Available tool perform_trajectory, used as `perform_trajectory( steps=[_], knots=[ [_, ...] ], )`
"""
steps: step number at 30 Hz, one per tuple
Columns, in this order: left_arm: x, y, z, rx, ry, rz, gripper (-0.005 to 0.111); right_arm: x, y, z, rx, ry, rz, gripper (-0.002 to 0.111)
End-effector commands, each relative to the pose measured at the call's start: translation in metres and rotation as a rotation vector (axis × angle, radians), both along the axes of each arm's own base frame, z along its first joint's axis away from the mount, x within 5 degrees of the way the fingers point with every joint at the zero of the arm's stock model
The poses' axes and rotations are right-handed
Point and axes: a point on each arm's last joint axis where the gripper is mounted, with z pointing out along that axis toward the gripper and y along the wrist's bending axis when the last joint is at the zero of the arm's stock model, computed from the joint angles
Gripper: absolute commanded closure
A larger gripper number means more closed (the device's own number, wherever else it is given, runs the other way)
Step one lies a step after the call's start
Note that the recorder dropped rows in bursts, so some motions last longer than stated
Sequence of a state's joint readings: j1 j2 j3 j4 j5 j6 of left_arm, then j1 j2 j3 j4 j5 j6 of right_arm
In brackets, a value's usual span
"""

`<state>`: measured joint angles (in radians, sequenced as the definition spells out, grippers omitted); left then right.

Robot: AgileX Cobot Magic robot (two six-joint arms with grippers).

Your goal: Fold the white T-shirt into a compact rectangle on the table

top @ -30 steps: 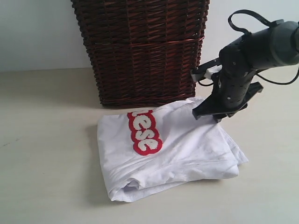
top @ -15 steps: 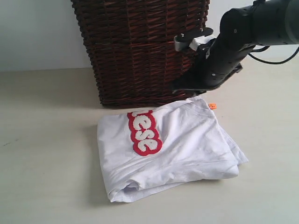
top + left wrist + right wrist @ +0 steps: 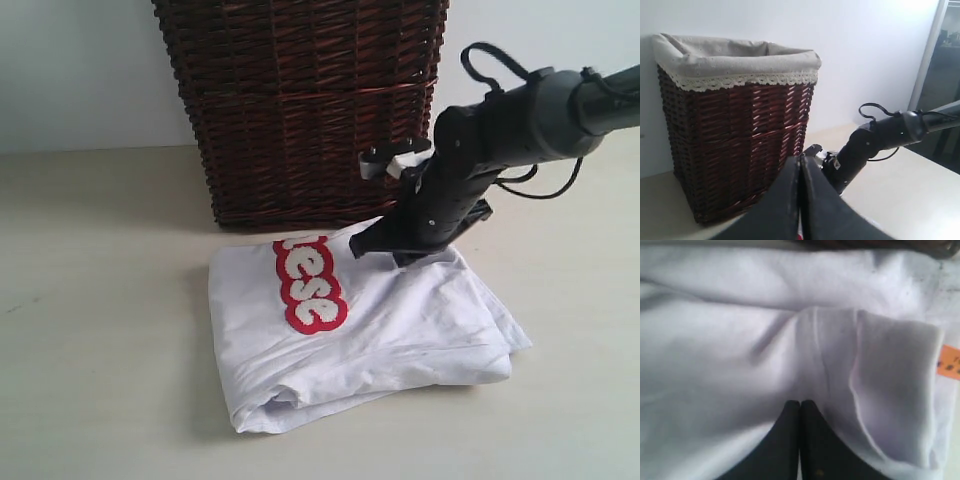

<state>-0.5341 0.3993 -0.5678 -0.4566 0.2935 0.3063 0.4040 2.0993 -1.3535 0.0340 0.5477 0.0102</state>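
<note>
The right gripper [image 3: 800,404] is seen with its two dark fingers pressed flat together, their tips set against the white T-shirt [image 3: 400,320] near its rear edge; whether any cloth is caught between them cannot be told. The left gripper [image 3: 800,161] is likewise pressed together and is held in the air with nothing in it. The shirt is laid on the table [image 3: 100,350] as a soft, rumpled rectangle of several layers, just in front of the wicker basket [image 3: 310,100]. Fuzzy white lettering [image 3: 308,283] edged in red is shown on its top face, and a small orange tag [image 3: 950,362] beside a folded hem. The basket is woven of dark brown cane and lined with a grey, lace-trimmed liner [image 3: 735,60]. The tabletop is pale, matte and smooth.
</note>
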Motion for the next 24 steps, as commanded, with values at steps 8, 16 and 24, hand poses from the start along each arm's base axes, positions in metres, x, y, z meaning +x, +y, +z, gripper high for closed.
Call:
perform_trajectory(
  steps=[8,16,24],
  knots=[
    [-0.020,0.022,-0.002,-0.088,-0.235,0.099,0.107,-0.081,-0.021,0.148,0.305,-0.469,-0.049,0.108],
    [-0.020,0.021,-0.005,-0.028,-0.242,0.098,0.107,-0.168,-0.036,0.230,0.513,-0.814,0.038,0.108],
    [-0.020,0.019,-0.012,0.038,-0.204,0.077,0.107,-0.258,-0.088,0.233,0.654,-1.051,0.037,0.108]
  ],
)
